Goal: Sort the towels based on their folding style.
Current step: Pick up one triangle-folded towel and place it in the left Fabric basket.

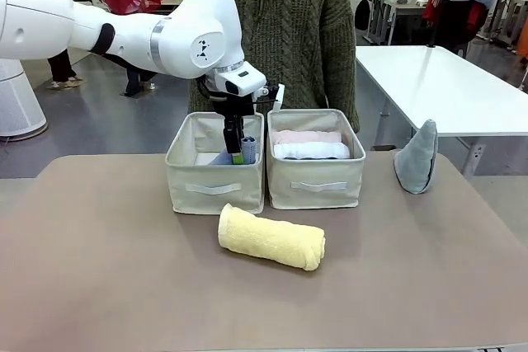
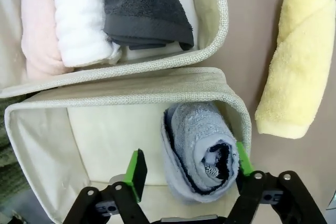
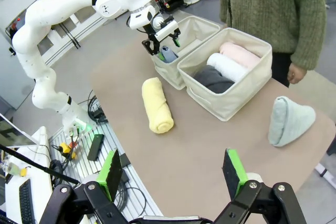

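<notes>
Left gripper [image 2: 189,167] fingers stand wide astride the light-blue rolled towel [image 2: 202,156], upright at the right side of the left bin [image 2: 131,93]. Rise straight up so the pads [image 2: 137,174] don't snag terry. Right gripper [image 3: 172,173] fingers wide, empty.

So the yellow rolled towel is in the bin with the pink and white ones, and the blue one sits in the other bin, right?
No. The front view shows the yellow rolled towel lying on the table, outside any bin. The blue one does sit in the other bin.
</notes>
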You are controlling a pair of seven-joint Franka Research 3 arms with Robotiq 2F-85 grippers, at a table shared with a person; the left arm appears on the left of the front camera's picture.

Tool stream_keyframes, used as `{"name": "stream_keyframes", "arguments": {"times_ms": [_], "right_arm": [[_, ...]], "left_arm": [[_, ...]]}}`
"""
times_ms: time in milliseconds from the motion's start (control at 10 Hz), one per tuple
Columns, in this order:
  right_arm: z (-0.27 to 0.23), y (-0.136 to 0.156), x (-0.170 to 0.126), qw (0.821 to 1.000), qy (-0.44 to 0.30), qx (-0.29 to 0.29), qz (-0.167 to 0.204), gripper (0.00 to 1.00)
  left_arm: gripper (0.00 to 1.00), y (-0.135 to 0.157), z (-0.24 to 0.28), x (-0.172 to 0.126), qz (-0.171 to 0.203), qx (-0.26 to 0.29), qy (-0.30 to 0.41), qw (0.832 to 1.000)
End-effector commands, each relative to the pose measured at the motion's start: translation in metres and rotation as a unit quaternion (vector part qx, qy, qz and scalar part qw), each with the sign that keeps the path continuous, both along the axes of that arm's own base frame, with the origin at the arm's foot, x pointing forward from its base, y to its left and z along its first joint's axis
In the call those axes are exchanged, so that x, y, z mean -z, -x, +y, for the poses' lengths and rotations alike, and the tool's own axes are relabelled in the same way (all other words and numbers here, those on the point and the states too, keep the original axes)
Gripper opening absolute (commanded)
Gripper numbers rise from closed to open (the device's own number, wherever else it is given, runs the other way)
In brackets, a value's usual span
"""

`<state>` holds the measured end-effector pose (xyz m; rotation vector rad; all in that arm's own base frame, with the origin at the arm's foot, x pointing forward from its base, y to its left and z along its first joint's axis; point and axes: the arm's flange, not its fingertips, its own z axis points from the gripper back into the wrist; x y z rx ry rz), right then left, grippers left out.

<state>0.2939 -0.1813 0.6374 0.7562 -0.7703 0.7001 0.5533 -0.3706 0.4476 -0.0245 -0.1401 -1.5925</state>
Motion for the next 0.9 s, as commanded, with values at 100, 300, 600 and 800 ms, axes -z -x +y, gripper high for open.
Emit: {"name": "stream_keyframes", "arguments": {"times_ms": [100,300,600,800], "right_arm": [[0.000,-0.001,0.000,1.000,-0.011,-0.006,-0.012,1.00],[0.000,-0.001,0.000,1.000,-0.011,-0.006,-0.012,1.00],[0.000,-0.001,0.000,1.000,-0.011,-0.006,-0.012,1.00],[0.000,-0.001,0.000,1.000,-0.011,-0.006,-0.012,1.00]], "left_arm": [[1.00,0.002,0.003,-0.004,-0.001,-0.004,-0.002,1.000],[1.00,0.004,0.007,-0.013,-0.010,-0.011,0.000,1.000],[1.00,0.062,0.110,-0.116,-0.058,-0.006,0.019,0.998],[1.00,0.115,0.214,-0.151,-0.070,-0.018,0.045,0.996]]}}
